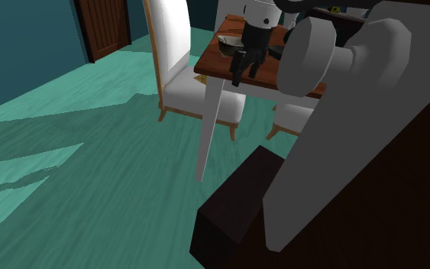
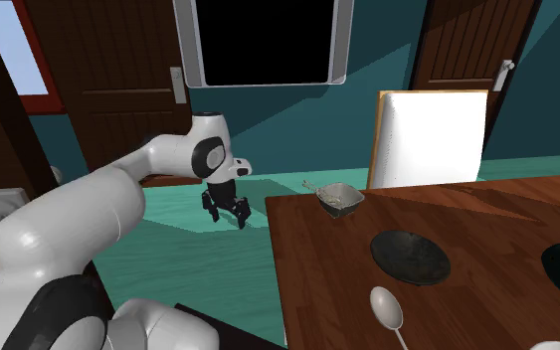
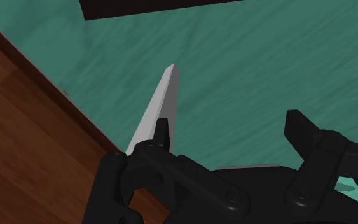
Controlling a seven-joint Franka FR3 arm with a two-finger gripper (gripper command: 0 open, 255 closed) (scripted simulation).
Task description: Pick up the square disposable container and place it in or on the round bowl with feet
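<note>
Step in hand: approach; no grasp is made yet. In the wrist view the gripper (image 3: pixel 228 121) hangs past the corner of the wooden worktop (image 3: pixel 25 133), above the teal floor (image 3: pixel 266 57) and the white table leg (image 3: pixel 160 102). The fingers stand wide apart, holding and touching nothing.

In the second exterior view a spoon (image 2: pixel 387 306) lies nearest on the worktop, then the dark round bowl (image 2: pixel 410 257); its feet cannot be made out. Farther on, near the worktop's corner, sits the pale square container (image 2: pixel 339 198), apart from the bowl. The gripper is off the edge to that view's left. A white chair (image 2: pixel 432 134) stands behind.

Next move, as judged: carry the gripper over the worktop, centre the open fingers on the container's rim, then descend.
</note>
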